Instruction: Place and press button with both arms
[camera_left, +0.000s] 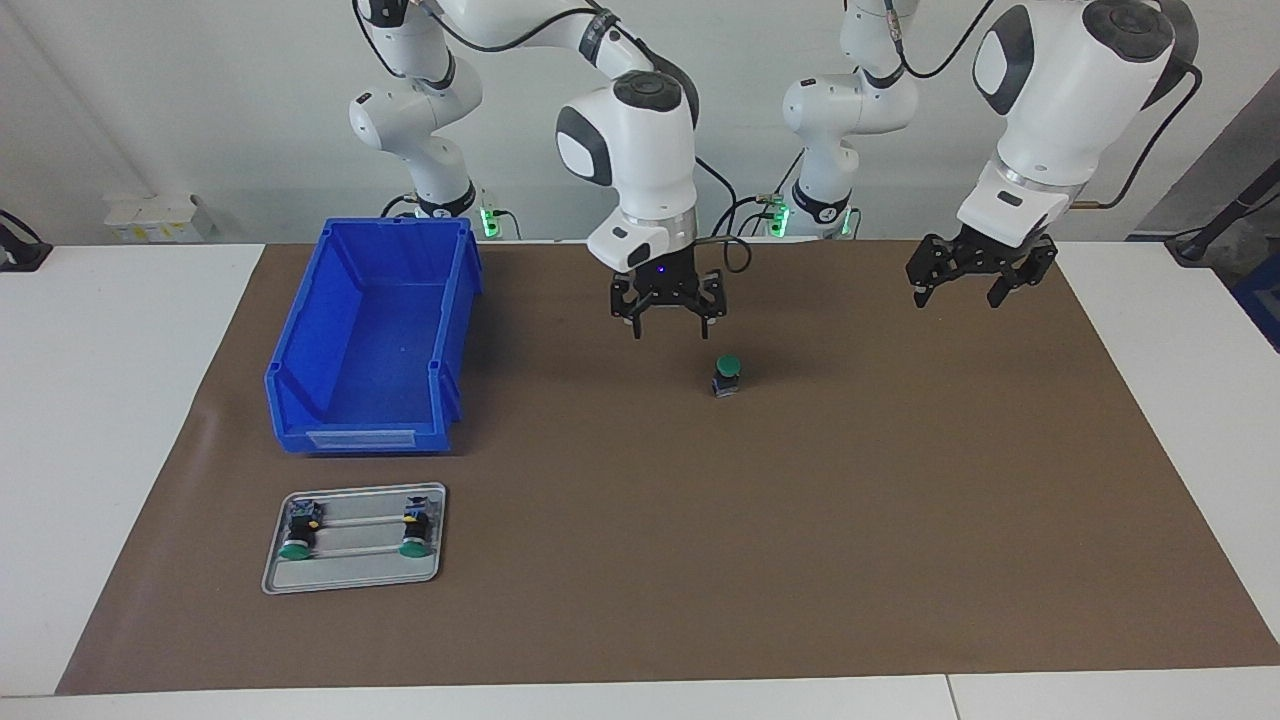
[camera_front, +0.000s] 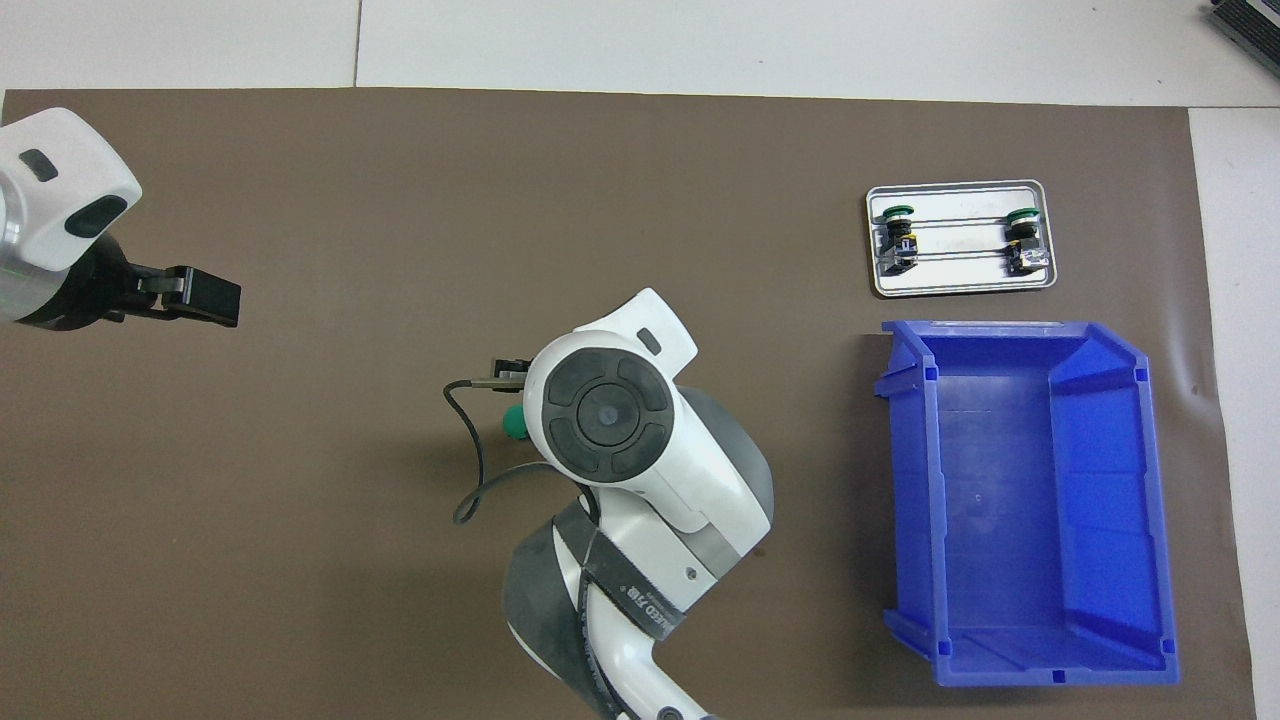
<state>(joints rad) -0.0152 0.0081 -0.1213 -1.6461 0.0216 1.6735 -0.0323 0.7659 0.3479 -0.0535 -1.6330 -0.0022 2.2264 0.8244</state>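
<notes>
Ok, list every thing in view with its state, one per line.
button: upright on the mat, free, cap up
two spare buttons: lying on their sides in the tray
tray: flat on the mat
blue bin: empty, upright
right hand: open, holding nothing
left hand: open, holding nothing

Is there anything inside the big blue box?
No, the blue box shows only its bare floor in the overhead view; the two spare buttons lie on the metal tray beside it.

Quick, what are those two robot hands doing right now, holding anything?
Left hand: open, empty, up over the mat.
Right hand: open, empty, above the button.
</notes>
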